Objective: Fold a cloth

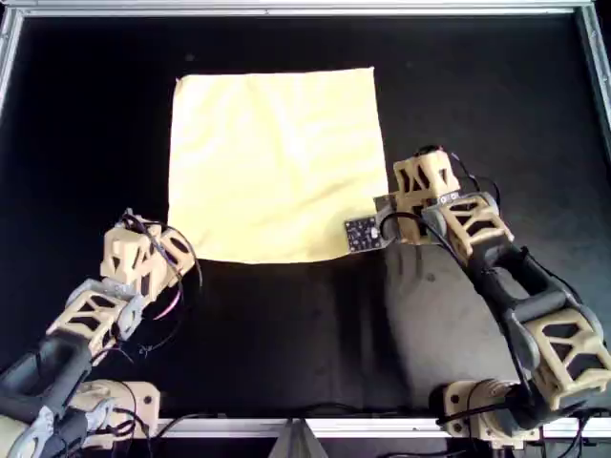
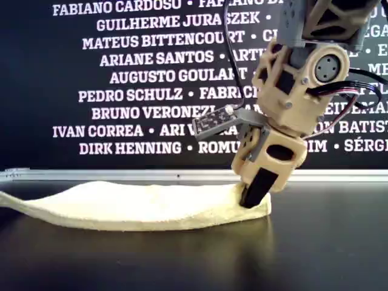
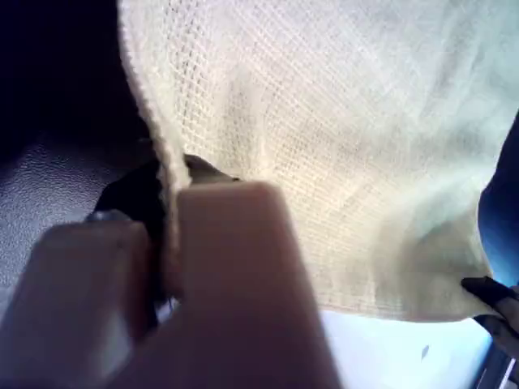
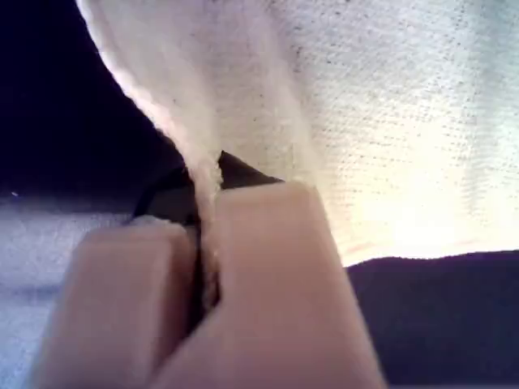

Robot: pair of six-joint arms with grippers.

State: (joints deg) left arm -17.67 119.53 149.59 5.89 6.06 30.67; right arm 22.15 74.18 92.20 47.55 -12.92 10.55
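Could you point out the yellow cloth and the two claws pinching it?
cloth (image 1: 272,157): overhead view, its flat middle.
left gripper (image 3: 168,243): left wrist view, between its fingertips.
right gripper (image 4: 203,235): right wrist view, between its fingertips.

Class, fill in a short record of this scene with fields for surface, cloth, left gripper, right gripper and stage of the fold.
surface: black table
cloth: pale yellow cloth, spread flat, unfolded
left gripper: left gripper shut on the cloth's edge
right gripper: right gripper shut on the cloth's edge
stage: both grips made, near edge only slightly raised in the exterior view

A lab demo rig: black metal-framed table (image 1: 286,382), name-printed backdrop (image 2: 121,79).
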